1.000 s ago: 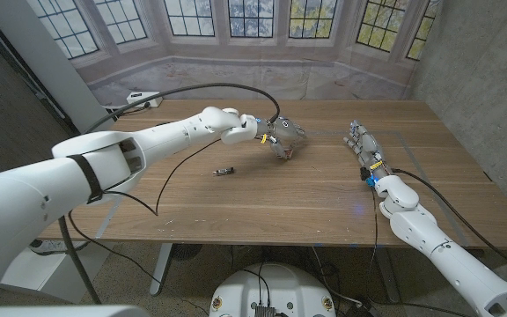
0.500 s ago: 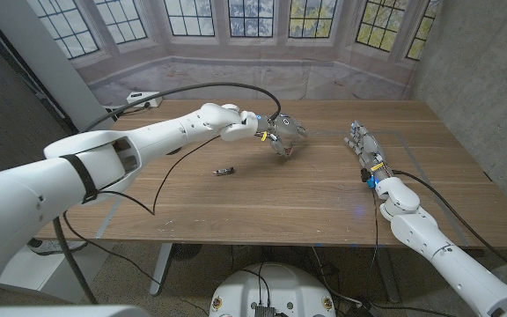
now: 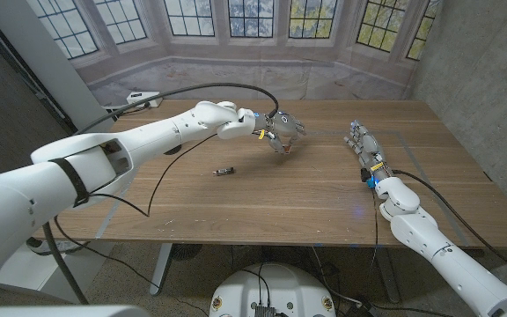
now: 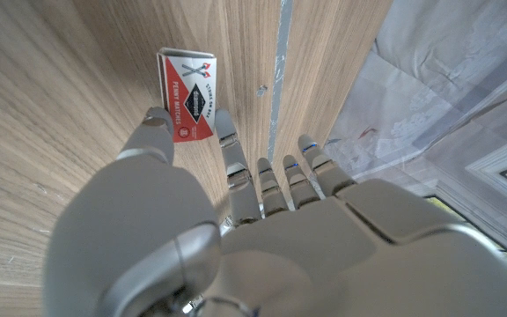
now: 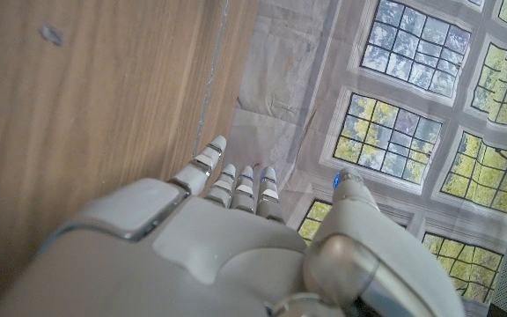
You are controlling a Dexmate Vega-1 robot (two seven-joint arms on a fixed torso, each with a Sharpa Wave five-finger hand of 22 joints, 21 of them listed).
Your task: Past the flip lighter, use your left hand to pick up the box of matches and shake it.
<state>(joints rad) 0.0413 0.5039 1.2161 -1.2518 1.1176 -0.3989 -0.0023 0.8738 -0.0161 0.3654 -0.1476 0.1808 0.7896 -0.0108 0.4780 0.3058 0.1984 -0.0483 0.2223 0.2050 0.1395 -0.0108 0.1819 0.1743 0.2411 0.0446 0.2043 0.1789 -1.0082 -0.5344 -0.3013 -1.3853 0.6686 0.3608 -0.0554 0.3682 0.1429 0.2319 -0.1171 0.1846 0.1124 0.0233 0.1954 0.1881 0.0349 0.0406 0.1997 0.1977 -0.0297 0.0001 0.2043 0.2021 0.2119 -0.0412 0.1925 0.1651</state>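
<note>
My left hand [image 3: 282,130] reaches over the far middle of the wooden table [image 3: 306,198] and pinches the box of matches [image 4: 187,106] between thumb and a finger. The box is red and white with dark print, and it hangs just under the fingers [image 4: 227,150], a little above the wood. In the head view the box [image 3: 281,147] is a small shape below the hand. The flip lighter [image 3: 224,170], small and dark, lies on the table nearer to me and left of the hand. My right hand [image 3: 363,143] stands at the right with straight fingers and holds nothing.
A black cable [image 3: 192,91] arcs over the left arm, and another trails across the table's left half. A pale strip of tape [image 4: 277,79] runs across the wood beyond the box. Behind the table hangs a printed backdrop of windows [image 3: 253,26].
My left hand has risen slightly with the box of matches in it. The lighter and my right hand have stayed where they were.
</note>
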